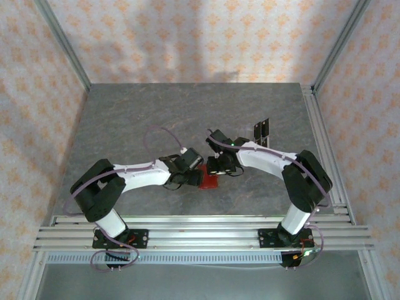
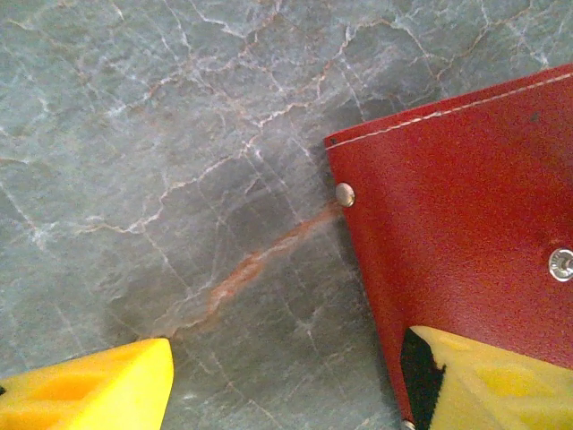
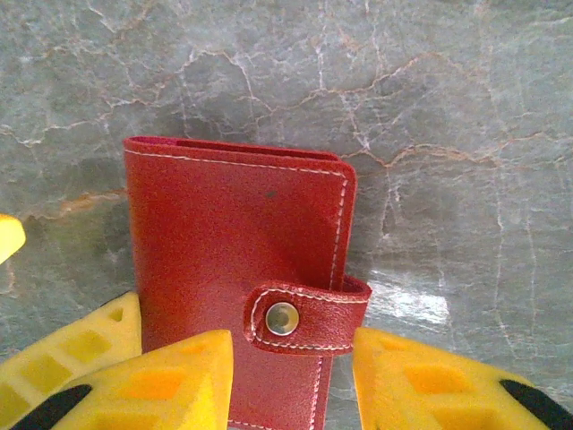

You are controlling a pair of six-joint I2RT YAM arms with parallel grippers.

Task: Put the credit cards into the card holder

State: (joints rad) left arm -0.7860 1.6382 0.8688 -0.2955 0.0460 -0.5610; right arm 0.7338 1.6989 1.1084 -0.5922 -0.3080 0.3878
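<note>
— One card holder [image 1: 210, 181] lies folded shut on the table [image 1: 125, 119], between the two wrists; its red cover faces up, and the snap tab [image 3: 304, 318] lies unbuttoned across one edge.

— And the right fingers [image 3: 179, 385]?

— Parted, one on either side of the tab; the near end of the holder sits in the gap between them; they are released, with nothing clasped; whether a pad touches the leather I cannot tell.

— The left fingers [image 2: 89, 394]?

— Spread as well; one yellow finger hangs over bare grey table, while the other is over the red cover, below a metal stud [image 2: 561, 263]; the holder's plain edge runs between the two; nothing is pinched, so that hand is released too.

— Where are the credit cards [image 1: 261, 130]?

— Farther back on the table and to the right, beyond the right arm [image 1: 275, 159]; dark, flat, and well apart from the holder; how many lie there I cannot tell from above.
</note>
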